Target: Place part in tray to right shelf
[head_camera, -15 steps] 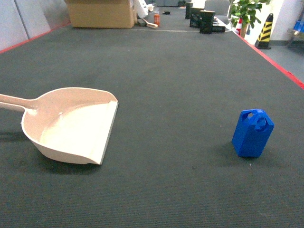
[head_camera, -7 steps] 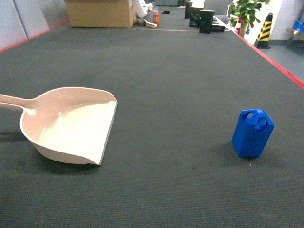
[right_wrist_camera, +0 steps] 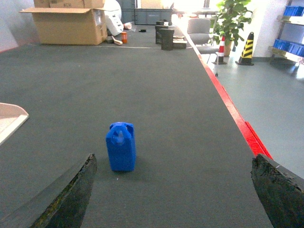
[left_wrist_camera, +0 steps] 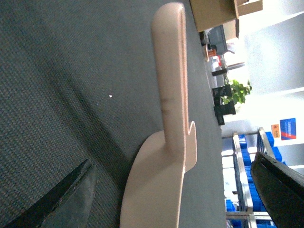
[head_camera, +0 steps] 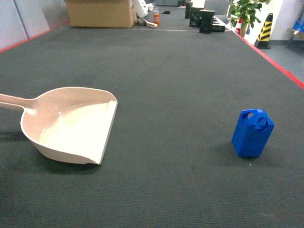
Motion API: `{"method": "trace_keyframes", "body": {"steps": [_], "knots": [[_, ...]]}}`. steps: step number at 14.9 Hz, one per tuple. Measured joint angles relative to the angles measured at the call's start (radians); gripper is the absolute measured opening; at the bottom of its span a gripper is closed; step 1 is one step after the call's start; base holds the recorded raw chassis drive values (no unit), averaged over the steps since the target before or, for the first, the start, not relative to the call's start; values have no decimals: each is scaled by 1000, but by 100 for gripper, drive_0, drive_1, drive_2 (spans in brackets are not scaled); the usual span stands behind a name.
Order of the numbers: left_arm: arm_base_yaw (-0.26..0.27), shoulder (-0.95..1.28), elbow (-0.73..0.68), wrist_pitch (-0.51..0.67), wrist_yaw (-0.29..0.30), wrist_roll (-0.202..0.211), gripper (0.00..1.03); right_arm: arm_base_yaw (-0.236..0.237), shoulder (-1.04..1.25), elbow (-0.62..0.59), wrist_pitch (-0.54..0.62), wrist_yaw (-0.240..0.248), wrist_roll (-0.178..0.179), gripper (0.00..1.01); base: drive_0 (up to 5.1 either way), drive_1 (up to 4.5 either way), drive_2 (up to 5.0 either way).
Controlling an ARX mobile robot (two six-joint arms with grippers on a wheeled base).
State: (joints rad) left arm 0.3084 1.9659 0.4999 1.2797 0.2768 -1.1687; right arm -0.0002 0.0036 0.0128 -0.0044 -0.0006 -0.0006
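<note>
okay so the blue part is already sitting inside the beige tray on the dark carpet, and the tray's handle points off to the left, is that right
Not quite. The part is not in the tray; it stands upright on the dark carpet, well off to the tray's right, and the tray holds nothing. The head view shows the gap between them. The rest stands: the tray's handle does point off to the left.

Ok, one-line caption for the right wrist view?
Open right gripper facing the upright blue part on dark carpet, tray lip at left edge.
</note>
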Motion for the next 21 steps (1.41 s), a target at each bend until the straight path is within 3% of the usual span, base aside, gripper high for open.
{"method": "trace_keyframes", "body": {"steps": [5, 16, 21], "knots": [[0, 167, 256, 6, 8, -62, 98, 0, 0, 0, 0, 0, 0, 98, 0, 0, 0], [-11, 370, 576, -49, 40, -93, 98, 0, 0, 0, 0, 0, 0, 98, 0, 0, 0], [-11, 425, 621, -2, 87, -119, 74, 0, 0, 0, 0, 0, 0, 98, 0, 0, 0]]}}
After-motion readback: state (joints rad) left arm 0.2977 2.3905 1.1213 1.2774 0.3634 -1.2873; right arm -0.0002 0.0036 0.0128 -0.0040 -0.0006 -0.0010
